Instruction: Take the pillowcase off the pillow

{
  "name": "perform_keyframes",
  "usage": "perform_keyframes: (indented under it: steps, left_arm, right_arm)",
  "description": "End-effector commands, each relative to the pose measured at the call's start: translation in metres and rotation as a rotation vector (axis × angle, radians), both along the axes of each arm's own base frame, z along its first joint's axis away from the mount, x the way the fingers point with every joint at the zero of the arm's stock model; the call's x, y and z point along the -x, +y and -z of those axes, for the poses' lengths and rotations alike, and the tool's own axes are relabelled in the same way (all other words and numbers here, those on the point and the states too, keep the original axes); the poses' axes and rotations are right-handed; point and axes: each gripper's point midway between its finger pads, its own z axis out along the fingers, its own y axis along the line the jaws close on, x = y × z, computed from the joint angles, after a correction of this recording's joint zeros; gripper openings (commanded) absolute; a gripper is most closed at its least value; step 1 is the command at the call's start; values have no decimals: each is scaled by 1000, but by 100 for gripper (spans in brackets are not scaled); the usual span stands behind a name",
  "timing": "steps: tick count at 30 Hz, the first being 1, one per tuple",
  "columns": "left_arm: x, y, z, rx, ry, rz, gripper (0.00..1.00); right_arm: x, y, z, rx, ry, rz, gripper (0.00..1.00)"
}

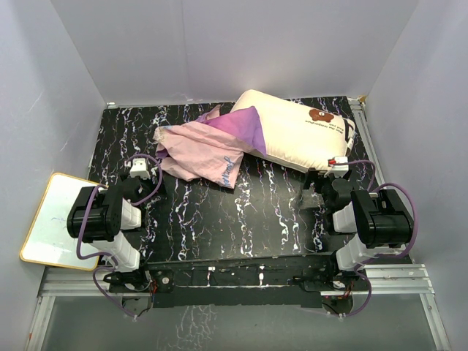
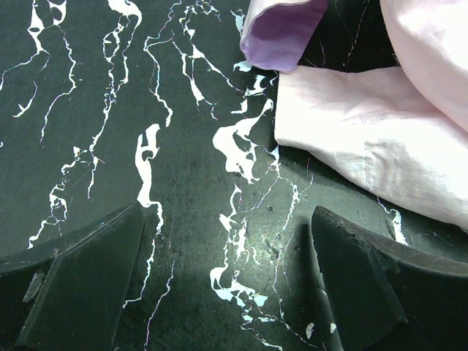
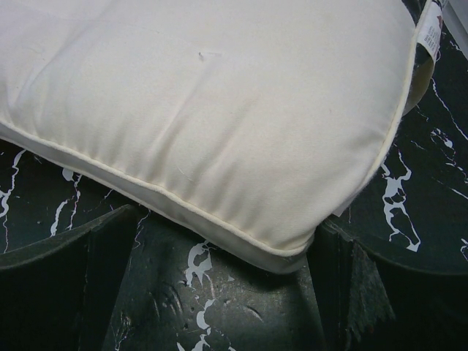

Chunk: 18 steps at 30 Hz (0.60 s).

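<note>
At the near edge of the table [image 1: 241,212], both arms sit low. A whiteboard [image 1: 55,219] lies off the table at 8 o'clock.

The left claw [image 2: 227,219] is spread wide with nothing in it, and bare marble shows between the jaws. The right claw [image 3: 227,252] is also spread wide with no grip taken. The pillow's near corner lies just ahead, partly between the jaws.

The pillowcase [image 1: 205,150] lies at 11 o'clock from table centre, crumpled flat and mostly pale pink inside-out. It is thin and limp, with one rolled purple edge. From the left claw it sits at 1 to 2 o'clock, close by.

The pillow [image 1: 300,131] lies at 1 o'clock. It is plump and cream with a piped seam and smooth woven cloth. It has a brown bear face, a line of text and a small tag [image 1: 338,161] at the right end.

Judgement: this is a late step, with the cover nearly off. A purple flap overlaps the pillow's 9 o'clock end, and I cannot tell if it is caught there. The next move likely calls for pinching the loose cloth and dragging it toward 9 o'clock while the pillow corner is held. The cloth should slide easily.
</note>
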Motion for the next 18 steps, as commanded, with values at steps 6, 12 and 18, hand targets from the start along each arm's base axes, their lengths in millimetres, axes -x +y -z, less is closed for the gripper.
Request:
perform_keyframes:
  steps: [6,12,18]
  left_arm:
    - [-8,-2,-10,4,-40,9,97]
    - [-8,-2,-10,4,-40,8,97]
    - [-8,-1,-10,-3,-40,7,97]
  right_arm:
    - [-14,12,-24,-1,-83,-65,98]
    - [-14,14,-24,3,-84,-75,98]
    - [-1,27,-31,29,-136,-166,98]
